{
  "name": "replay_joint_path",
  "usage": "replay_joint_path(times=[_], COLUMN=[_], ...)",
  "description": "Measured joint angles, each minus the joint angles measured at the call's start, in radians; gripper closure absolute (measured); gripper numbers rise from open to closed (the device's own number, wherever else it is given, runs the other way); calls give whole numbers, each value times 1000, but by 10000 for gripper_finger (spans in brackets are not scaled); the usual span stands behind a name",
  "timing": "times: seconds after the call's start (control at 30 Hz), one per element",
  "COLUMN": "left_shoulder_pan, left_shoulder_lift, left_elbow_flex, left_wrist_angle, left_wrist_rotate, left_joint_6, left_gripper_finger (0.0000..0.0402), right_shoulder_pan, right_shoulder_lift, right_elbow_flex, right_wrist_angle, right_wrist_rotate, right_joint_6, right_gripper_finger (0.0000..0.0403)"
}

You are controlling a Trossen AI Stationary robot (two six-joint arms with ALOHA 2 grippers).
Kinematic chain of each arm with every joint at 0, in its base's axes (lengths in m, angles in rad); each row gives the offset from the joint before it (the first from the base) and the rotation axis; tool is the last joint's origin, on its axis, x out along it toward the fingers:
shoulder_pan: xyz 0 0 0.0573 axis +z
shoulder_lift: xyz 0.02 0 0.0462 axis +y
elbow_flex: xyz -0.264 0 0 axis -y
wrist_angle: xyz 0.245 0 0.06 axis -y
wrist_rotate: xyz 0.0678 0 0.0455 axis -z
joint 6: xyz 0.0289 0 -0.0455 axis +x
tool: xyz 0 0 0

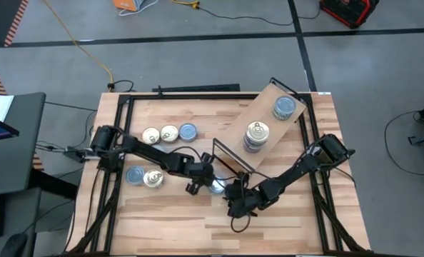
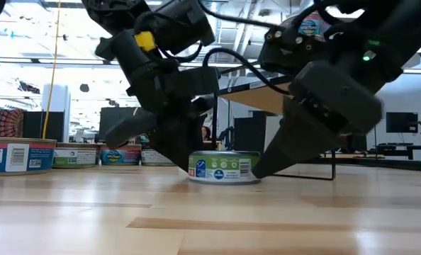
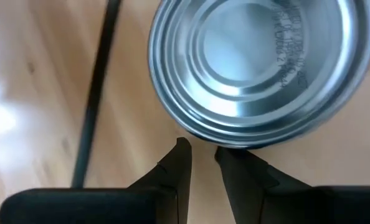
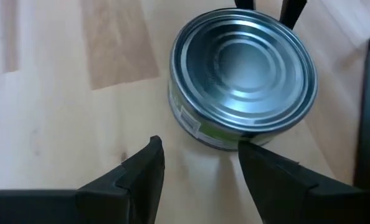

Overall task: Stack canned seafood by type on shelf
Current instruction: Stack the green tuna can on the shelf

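Shelf (image 1: 235, 140): angled board, far right of the worktop (image 1: 162, 221). You've got 2 stacks on it: gold-lid stack (image 1: 256, 135) mid-board, blue-lid stack (image 1: 284, 108) at far end.
Tin in play (image 1: 216, 187): silver-blue lid, green label, flat on worktop between both arms, just near of shelf.
Left gripper (image 3: 201, 155): jaws nearly closed, empty, tips just beside tin's rim.
Right gripper (image 4: 200, 155): jaws part open, empty, tin just ahead of them.
Still loose, left side: 2 gold (image 1: 160, 133) + 1 blue (image 1: 188, 131) far; 1 blue (image 1: 135, 175) + 1 gold (image 1: 153, 179) nearer.
Progress: partway by my read; 6 tins left for you.
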Motion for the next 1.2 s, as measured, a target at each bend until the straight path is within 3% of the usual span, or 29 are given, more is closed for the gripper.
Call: replay_joint_path(times=[0.1, 0.5, 0.93, 1.2], left_shoulder_pan=[-20, -44, -56, -57], left_shoulder_lift=[0, -9, -18, -18], left_elbow_flex=[-1, -2, -2, 0], left_wrist_angle=[9, -14, -16, 10], left_wrist_rotate=[-11, -18, -5, 76], left_joint_6=[-27, -213, -263, -317], left_gripper_finger=[321, 321, 334, 334], right_shoulder_pan=[0, 16, 17, 15], right_shoulder_lift=[0, -1, -5, -3], right_elbow_flex=[10, 72, 135, 143], right_wrist_angle=[-8, -44, -30, -29], right_wrist_rotate=[6, 202, 276, 279], right_joint_6=[-22, -63, -166, -191], right_gripper_finger=[154, 154, 154, 154])
